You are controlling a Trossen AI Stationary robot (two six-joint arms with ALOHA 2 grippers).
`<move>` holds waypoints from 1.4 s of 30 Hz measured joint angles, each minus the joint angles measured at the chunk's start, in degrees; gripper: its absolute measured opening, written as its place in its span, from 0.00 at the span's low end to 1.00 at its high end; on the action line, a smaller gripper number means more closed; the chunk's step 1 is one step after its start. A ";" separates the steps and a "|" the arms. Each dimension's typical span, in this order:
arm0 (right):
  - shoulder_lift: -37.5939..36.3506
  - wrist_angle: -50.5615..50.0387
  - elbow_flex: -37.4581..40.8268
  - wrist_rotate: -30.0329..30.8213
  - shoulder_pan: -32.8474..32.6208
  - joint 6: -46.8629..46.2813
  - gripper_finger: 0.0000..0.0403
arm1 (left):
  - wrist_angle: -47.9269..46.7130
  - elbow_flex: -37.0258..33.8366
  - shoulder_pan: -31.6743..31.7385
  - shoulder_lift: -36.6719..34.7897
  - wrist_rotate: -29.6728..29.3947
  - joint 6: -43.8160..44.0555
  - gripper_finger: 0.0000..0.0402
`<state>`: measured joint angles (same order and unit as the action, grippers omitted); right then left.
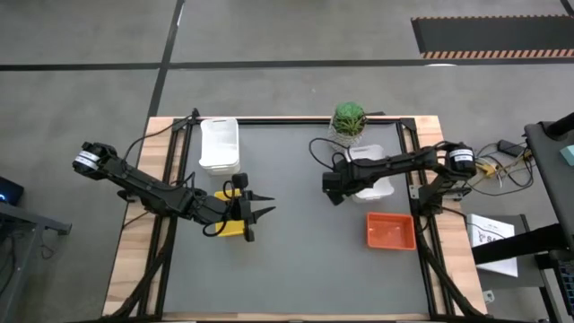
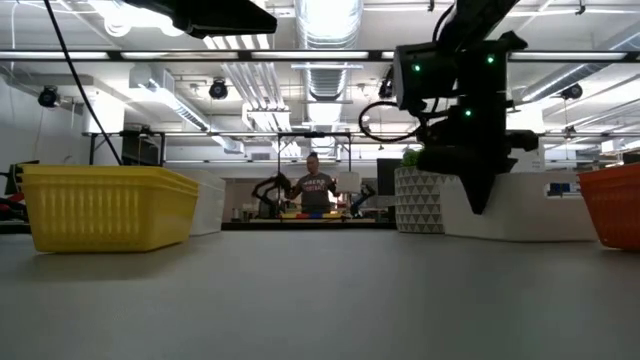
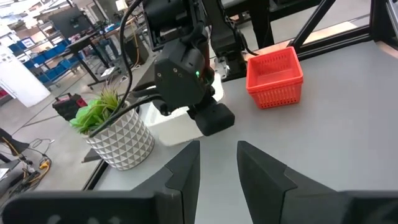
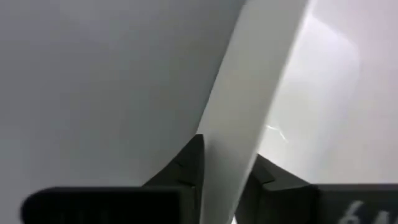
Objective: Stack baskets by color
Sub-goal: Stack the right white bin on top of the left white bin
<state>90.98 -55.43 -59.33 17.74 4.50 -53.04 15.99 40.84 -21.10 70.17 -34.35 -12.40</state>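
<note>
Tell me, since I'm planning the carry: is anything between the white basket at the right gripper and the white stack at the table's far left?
Nothing visible on the table blocks it. The right gripper straddles the white basket's wall; the grey mat between it and the white stack lies bare. The plant sits beside that line, and the left gripper hovers nearer the front.

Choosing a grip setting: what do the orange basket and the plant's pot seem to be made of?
Orange basket: probably thin moulded plastic, matte, going by the slotted lattice walls and rolled rim. Plant's pot: white with a faceted triangle relief and dull finish; ceramic or plastic, the look leaves it open.
</note>
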 joint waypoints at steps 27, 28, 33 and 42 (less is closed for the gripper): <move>-0.61 17.48 -2.23 -7.11 -10.50 68.34 0.29 | 0.13 0.00 0.02 0.00 0.00 0.17 0.22; -0.98 17.41 -2.23 -7.11 -10.50 68.53 0.31 | 0.15 0.00 0.02 0.00 0.00 0.17 0.22; -4.65 15.54 -2.21 -7.38 -11.38 66.09 0.38 | 0.28 0.00 0.02 0.00 0.00 4.47 0.22; -17.20 29.65 3.93 -16.65 -12.77 68.77 0.35 | 10.81 -0.13 0.02 6.35 0.00 9.07 0.22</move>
<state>73.78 -25.78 -55.39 1.09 -8.27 15.73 26.80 40.71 -21.08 76.52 -34.35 -3.33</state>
